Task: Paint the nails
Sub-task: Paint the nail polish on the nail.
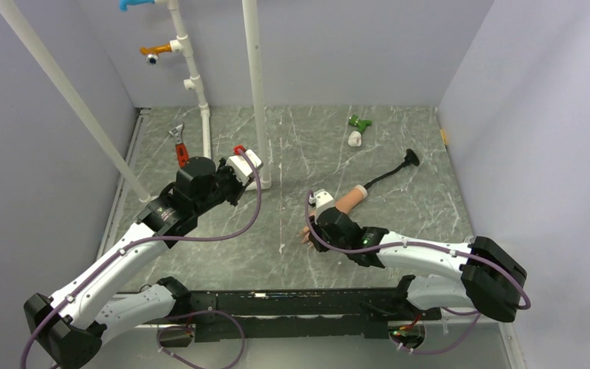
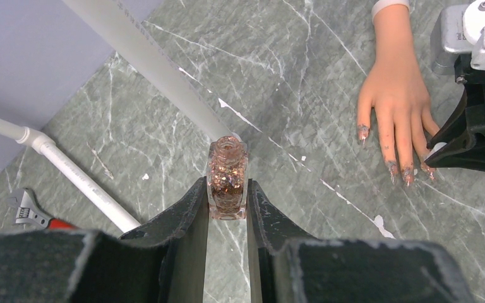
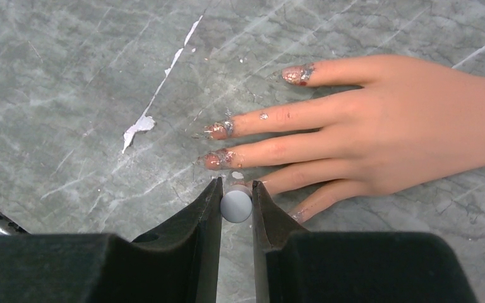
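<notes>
The peach mannequin hand (image 3: 385, 136) lies flat on the grey marbled table (image 3: 69, 76), its fingers spread. Glitter polish smears the nails (image 3: 220, 129) of four fingers. My right gripper (image 3: 235, 192) is shut on a round grey-white brush cap (image 3: 236, 206) held close beside the ring fingertip. In the left wrist view, my left gripper (image 2: 227, 192) is shut on an uncapped bottle of copper glitter polish (image 2: 227, 180), held upright to the left of the hand (image 2: 398, 95). From above, the right gripper (image 1: 313, 229) covers the fingers and the left gripper (image 1: 243, 177) hangs beside a pipe.
White vertical pipes (image 1: 255, 92) stand at the back left, with a slanted one (image 2: 158, 69) close ahead of the bottle. A red-handled wrench (image 1: 179, 147), a green and white piece (image 1: 359, 123) and the mannequin hand's black flexible stand (image 1: 392, 171) lie on the table. Walls close in on both sides.
</notes>
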